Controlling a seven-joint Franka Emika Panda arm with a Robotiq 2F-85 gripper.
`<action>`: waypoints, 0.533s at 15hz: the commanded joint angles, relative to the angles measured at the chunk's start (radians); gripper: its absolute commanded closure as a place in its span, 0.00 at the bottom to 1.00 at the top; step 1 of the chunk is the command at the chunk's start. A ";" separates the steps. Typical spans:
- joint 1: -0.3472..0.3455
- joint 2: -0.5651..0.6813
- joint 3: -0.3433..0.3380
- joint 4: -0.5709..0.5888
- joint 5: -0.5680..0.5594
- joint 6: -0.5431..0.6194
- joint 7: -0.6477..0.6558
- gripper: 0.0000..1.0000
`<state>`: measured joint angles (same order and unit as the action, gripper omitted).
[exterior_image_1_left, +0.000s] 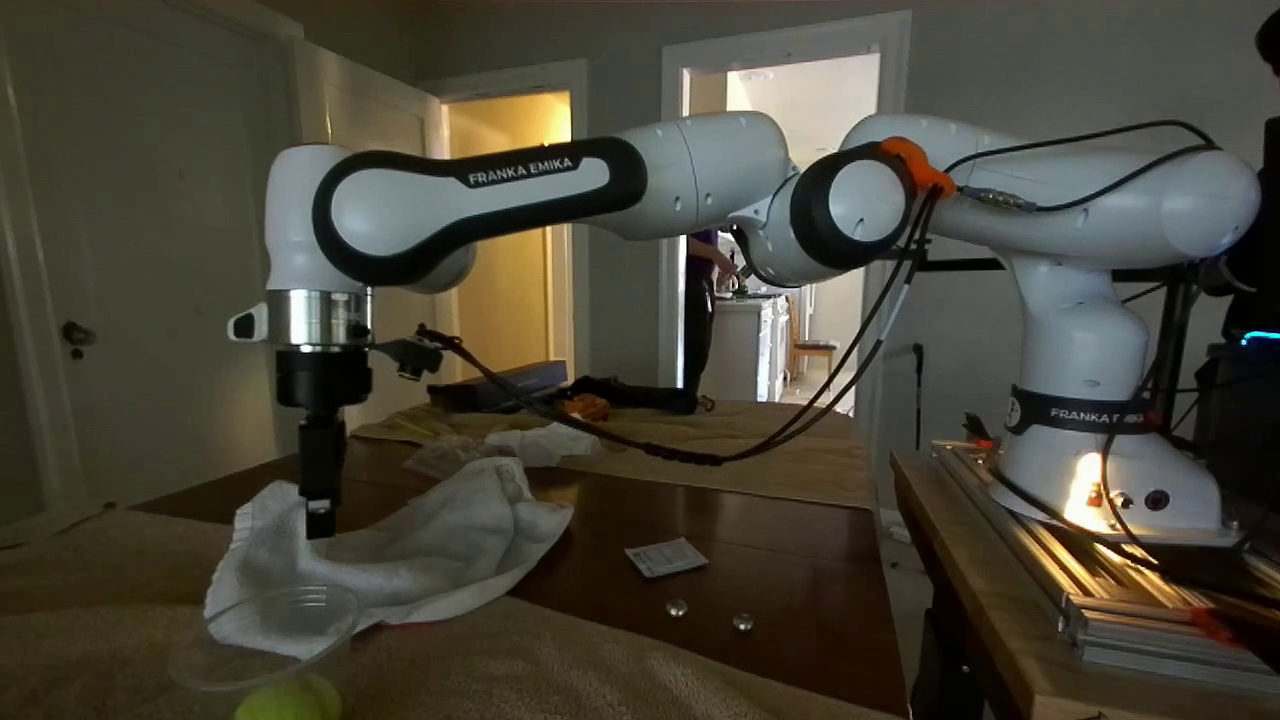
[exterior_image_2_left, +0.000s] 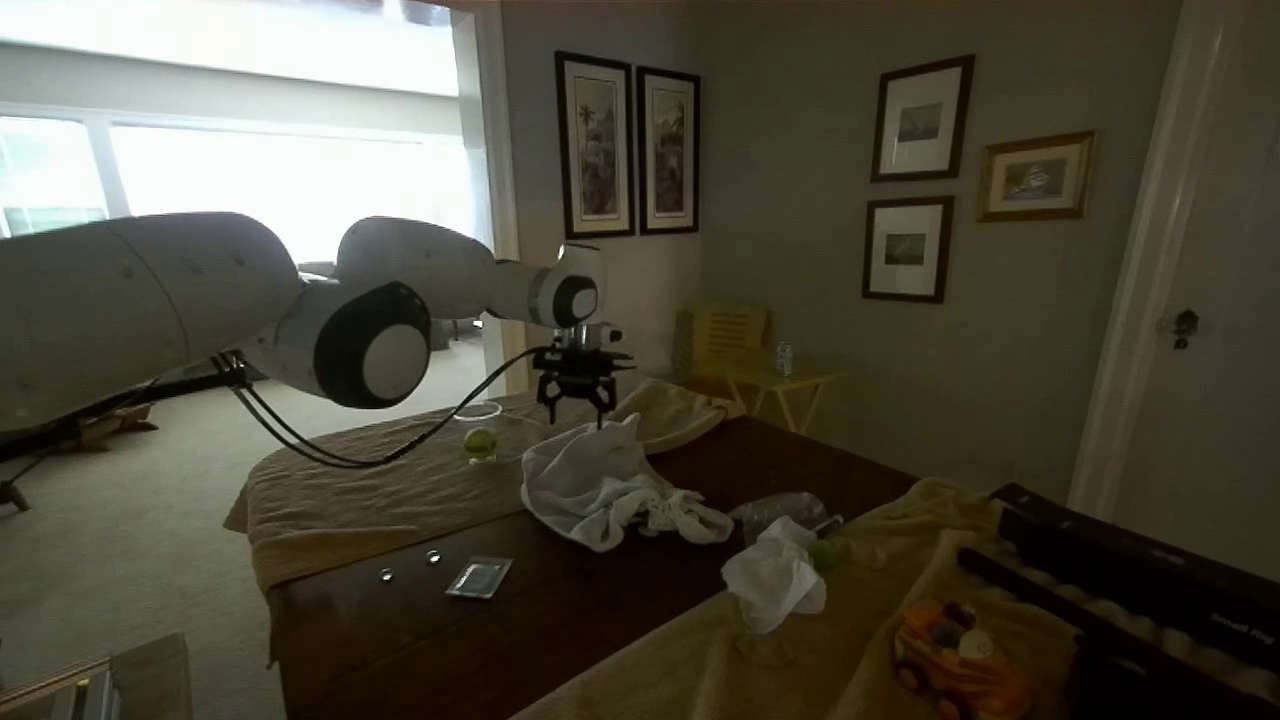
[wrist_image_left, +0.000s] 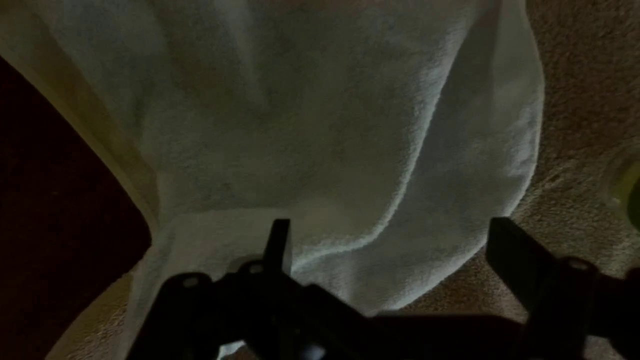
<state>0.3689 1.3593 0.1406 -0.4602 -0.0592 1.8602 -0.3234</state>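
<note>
A crumpled white cloth (exterior_image_1_left: 440, 560) lies partly on the dark wood table and partly on a brown towel; it also shows in an exterior view (exterior_image_2_left: 585, 480) and fills much of the wrist view (wrist_image_left: 310, 140). My gripper (exterior_image_2_left: 577, 416) points down over the cloth's raised end, fingers spread and nothing between them. In the wrist view the gripper (wrist_image_left: 391, 222) has one fingertip over the cloth and one just past its edge, over the towel. In an exterior view the gripper (exterior_image_1_left: 320, 528) overlaps the cloth; I cannot tell whether it touches.
A clear plastic container (exterior_image_1_left: 335, 640) and a yellow-green ball (exterior_image_2_left: 480, 443) are beside the cloth on the brown towel (exterior_image_2_left: 400, 490). A small packet (exterior_image_1_left: 667, 557) and two shiny round pieces (exterior_image_1_left: 677, 608) lie on the table. White tissue (exterior_image_2_left: 775, 575), an orange toy car (exterior_image_2_left: 955, 665) and dark boxes (exterior_image_2_left: 1140, 570) lie farther off.
</note>
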 joint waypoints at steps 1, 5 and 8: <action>0.006 0.049 0.019 0.049 0.020 -0.032 -0.099 0.00; 0.023 0.065 0.024 0.041 0.009 -0.032 -0.188 0.00; 0.039 0.069 0.022 0.039 0.004 -0.045 -0.229 0.00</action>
<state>0.3921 1.4117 0.1581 -0.4589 -0.0593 1.8531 -0.5022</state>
